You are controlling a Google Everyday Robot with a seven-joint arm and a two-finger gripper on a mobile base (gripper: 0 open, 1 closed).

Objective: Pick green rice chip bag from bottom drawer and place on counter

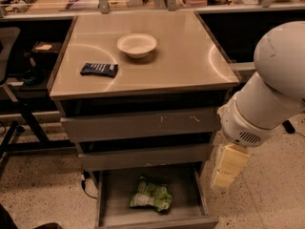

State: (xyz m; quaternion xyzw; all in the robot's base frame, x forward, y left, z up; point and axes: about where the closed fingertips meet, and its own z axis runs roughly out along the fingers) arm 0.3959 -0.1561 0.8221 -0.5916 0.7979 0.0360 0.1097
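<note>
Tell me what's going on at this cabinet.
The robot's gripper hangs just right of the open bottom drawer, apart from the green rice chip bag. The bag lies inside the drawer, not yet picked up. The counter above carries a white bowl and a dark blue packet.

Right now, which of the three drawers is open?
The bottom drawer: its tray shows, holding the green rice chip bag. The top drawer and middle drawer show only fronts. The gripper hangs right of it.
</note>
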